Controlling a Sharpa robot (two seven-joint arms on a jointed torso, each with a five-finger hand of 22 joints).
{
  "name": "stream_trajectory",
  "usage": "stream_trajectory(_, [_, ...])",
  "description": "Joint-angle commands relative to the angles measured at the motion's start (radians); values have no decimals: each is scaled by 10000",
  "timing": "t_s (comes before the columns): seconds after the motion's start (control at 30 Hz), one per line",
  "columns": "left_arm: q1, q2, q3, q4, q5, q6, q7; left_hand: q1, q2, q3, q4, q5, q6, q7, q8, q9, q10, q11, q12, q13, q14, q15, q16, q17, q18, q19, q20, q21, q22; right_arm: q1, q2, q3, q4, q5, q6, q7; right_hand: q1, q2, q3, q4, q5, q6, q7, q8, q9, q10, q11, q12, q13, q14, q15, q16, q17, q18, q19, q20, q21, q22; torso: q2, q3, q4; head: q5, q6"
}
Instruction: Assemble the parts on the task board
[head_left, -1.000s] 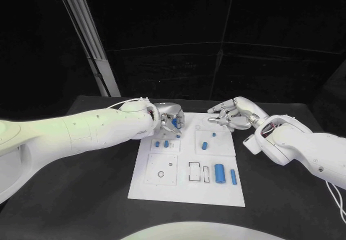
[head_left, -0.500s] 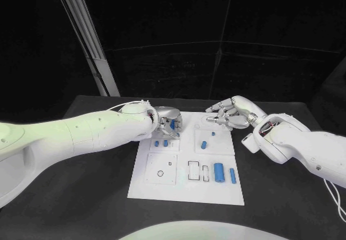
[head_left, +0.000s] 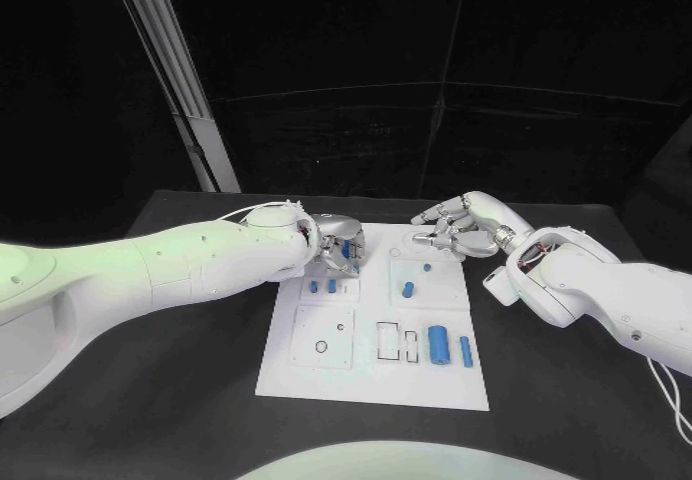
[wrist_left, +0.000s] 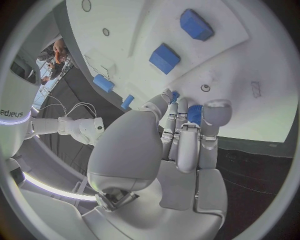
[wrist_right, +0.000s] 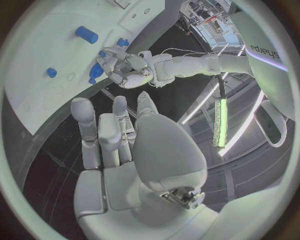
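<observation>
Left wrist view: left hand (wrist_left: 178, 145) pinches a small blue part (wrist_left: 194, 114) above the white task board (wrist_left: 250, 60).

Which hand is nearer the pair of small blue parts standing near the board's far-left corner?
Left. The left hand, pinching a blue part, hovers just beyond the pair of small blue parts. The right hand is across the task board, by its far-right corner.

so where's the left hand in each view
Head view: the left hand is over the far left corner of the task board, holding a blue part.
Left wrist view: it takes up the middle, fingers toward the board.
Right wrist view: it is beyond the right hand's fingers, at the board's edge.
Shared landmark: the white task board.
</observation>
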Motion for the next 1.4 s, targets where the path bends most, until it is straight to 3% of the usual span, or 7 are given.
stream_trajectory(0.03, [-1, 44, 5, -50, -63, 173, -148, 20, 113, 137, -20, 1, 118, -3, -57, -8, 94, -9, -82, -39, 299, -37, 58, 2, -63, 54, -4, 49, 38, 15, 18, 6, 8, -35, 16, 97, 28, 104, -36, -29, 27, -49, 38, -17, -8, -62, 36, 33, -15, 20, 56, -47, 10, 161, -91, -11, -42, -14, 4, -1, 0, -2, -6])
stream_trajectory(0.73, [-35, 178, 7, -168, -89, 531, -363, 102, 110, 694, -256, 24, 300, -1, -205, -1, 318, -31, -307, -86, 307, -48, 100, 6, -90, 45, -6, 253, 297, 16, 30, 6, 7, -35, 22, 99, 28, 104, -36, -29, 27, -49, 38, -17, -8, -62, 36, 33, -15, 20, 56, -47, 10, 161, -91, -11, -42, -14, -5, 3, -1, -14, -37])
stream_trajectory(1.4, [-187, 209, 7, -98, -790, -5, -296, -9, -67, 1482, -642, 61, 694, -11, -388, 17, 806, -75, -657, -72, 368, -83, 182, 76, -142, 126, -29, 603, 731, 16, 31, 7, 18, -35, 14, 112, 28, 104, -36, -29, 27, -49, 38, -17, -8, -62, 36, 33, -15, 20, 56, -47, 10, 161, -91, -11, -42, -14, -5, 6, 1, -25, -39])
